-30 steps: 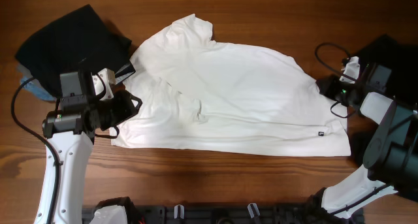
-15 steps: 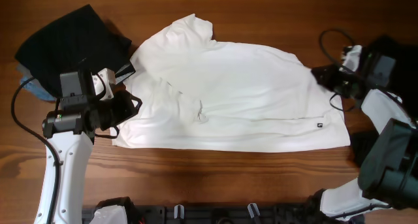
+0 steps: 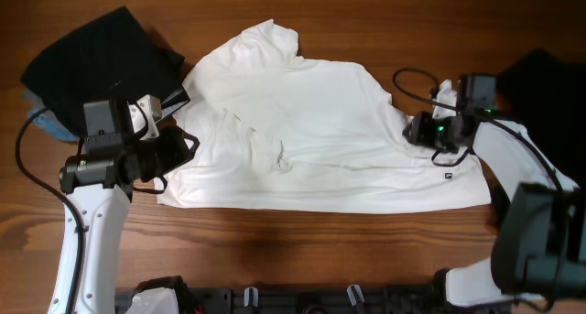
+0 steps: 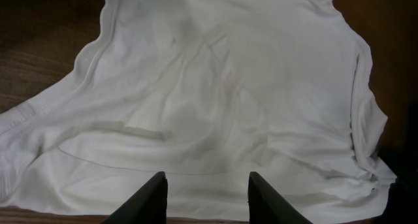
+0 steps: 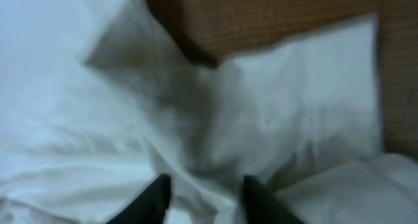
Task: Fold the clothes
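Observation:
The white T-shirt (image 3: 311, 122) lies spread across the middle of the table, its right side bunched inward and its small black hem tag (image 3: 449, 177) at the lower right. My right gripper (image 3: 409, 129) is low over that bunched right side. In the right wrist view its jaws stand apart (image 5: 206, 181), with a ridge of the white cloth (image 5: 78, 106) rising between them. My left gripper (image 3: 192, 145) hangs at the shirt's left edge, open (image 4: 206, 178), with flat fabric (image 4: 215, 87) beyond the tips. A loose black garment (image 3: 92, 53) lies at the far left.
Another dark cloth (image 3: 540, 81) lies at the far right edge. Something blue (image 3: 46, 122) peeks out under the black garment. Bare wood table (image 3: 302, 250) runs along the front, and a black rail lines the bottom edge.
My right gripper has travelled left from the table's right edge onto the shirt, dragging its right side inward, and its jaws have parted. The left arm has stayed still.

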